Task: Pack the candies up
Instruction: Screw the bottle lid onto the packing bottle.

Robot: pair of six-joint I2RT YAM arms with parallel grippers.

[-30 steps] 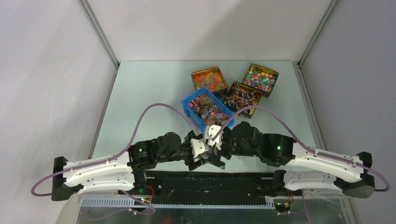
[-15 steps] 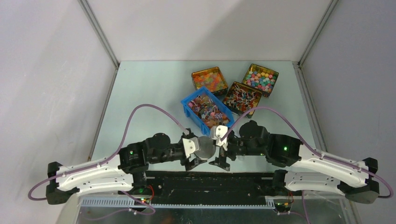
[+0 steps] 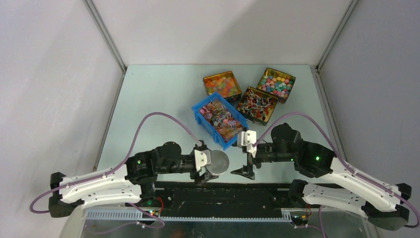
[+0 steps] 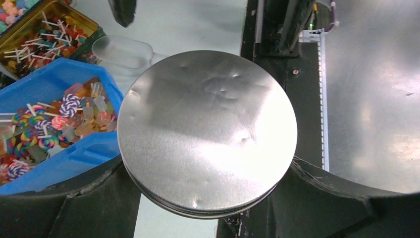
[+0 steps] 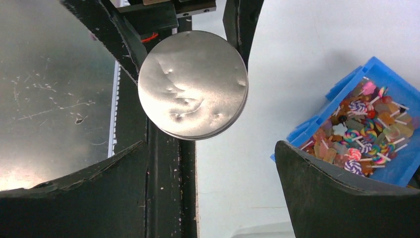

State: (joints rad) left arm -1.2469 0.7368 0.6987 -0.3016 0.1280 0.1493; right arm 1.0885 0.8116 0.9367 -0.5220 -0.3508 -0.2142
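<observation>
The candies (image 3: 218, 118) are small pink, red, orange and brownish sweets, mixed with swirl lollipops, in a blue bin (image 3: 198, 113) at mid table. They also show in the left wrist view (image 4: 74, 119) and the right wrist view (image 5: 364, 134). My left gripper (image 3: 214, 164) (image 4: 204, 191) is shut on a round silver jar lid (image 3: 217, 161) (image 4: 208, 129) and holds it flat above the table's near edge. My right gripper (image 3: 246, 156) (image 5: 210, 191) is open and empty, just right of the lid (image 5: 193, 84) and facing it.
Three gold tins stand behind the bin: orange-red sweets (image 3: 222, 84), mixed dark, red and orange sweets with white-stick lollipops (image 3: 257, 105) and pastel round sweets (image 3: 276, 85). A clear plastic scoop (image 4: 124, 49) lies by the bin. A black rail (image 3: 223, 191) runs along the near edge.
Both grippers were close together around the lid. My right gripper has let go and drawn back to the right. My left gripper keeps the lid, now in plain view.
</observation>
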